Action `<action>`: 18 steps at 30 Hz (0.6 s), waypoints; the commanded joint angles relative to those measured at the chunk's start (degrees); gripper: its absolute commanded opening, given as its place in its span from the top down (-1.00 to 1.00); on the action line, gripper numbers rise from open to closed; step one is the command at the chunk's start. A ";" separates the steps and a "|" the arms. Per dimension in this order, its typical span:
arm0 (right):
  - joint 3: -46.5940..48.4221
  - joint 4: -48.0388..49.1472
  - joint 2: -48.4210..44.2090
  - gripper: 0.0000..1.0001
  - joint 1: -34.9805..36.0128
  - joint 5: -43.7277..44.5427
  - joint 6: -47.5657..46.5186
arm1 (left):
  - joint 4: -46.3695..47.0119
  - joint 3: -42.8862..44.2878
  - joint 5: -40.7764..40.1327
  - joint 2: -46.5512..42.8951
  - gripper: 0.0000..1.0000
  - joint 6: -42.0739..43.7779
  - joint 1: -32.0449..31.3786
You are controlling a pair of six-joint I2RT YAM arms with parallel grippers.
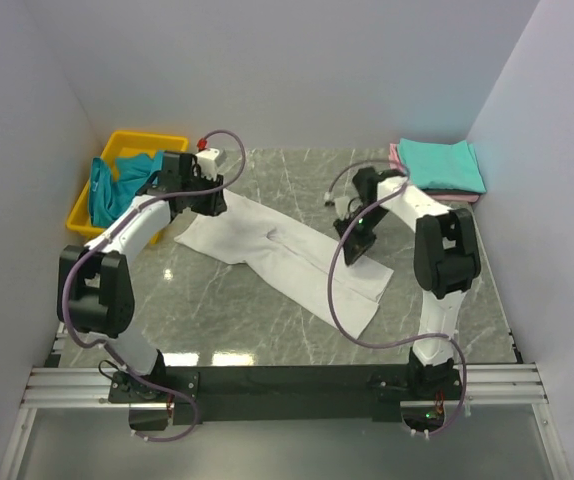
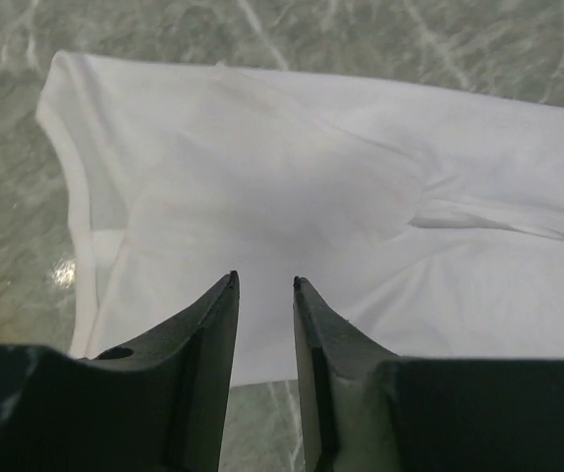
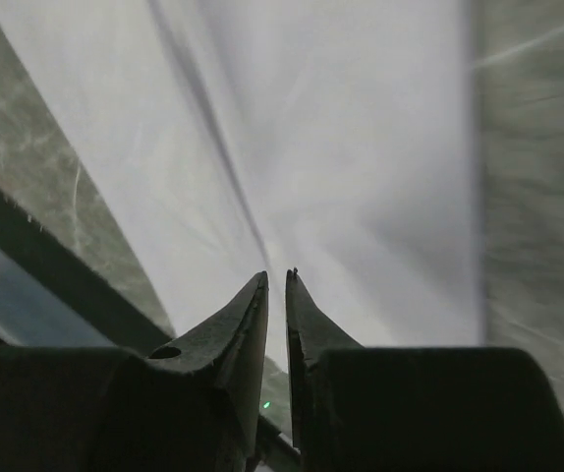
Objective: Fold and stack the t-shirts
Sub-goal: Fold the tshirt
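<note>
On veined marble (image 1: 267, 335), long creased white t-shirt (image 1: 292, 255), left gripper (image 2: 263, 280) and right gripper (image 3: 276, 274), jaws slightly apart

A fixed camera looks down from above and behind the arms (image 1: 142, 225), across the marble table (image 1: 217, 320) to the far wall (image 1: 297, 70). Each wrist camera peers forward past the left gripper (image 2: 264, 282) or the right gripper (image 3: 276, 272). Both sit close over the white t-shirt (image 1: 287, 255), which all three views share.
</note>
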 commanded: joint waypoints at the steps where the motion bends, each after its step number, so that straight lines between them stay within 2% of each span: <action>1: 7.43 0.81 -3.15 0.60 -3.40 1.89 0.40 | -2.18 -3.03 -6.36 1.98 0.32 -1.56 0.19; 2: 7.70 1.86 -2.71 0.60 -3.40 4.95 0.58 | -2.18 -3.21 -7.32 2.94 0.33 -4.08 0.19; 6: 8.32 3.01 1.59 0.63 -3.13 7.96 1.10 | -1.74 -2.77 -9.79 5.85 0.39 -6.83 0.28; 18: -2.31 5.91 4.86 0.70 -0.94 9.11 1.63 | -4.03 8.73 -13.22 22.80 0.53 -6.66 0.28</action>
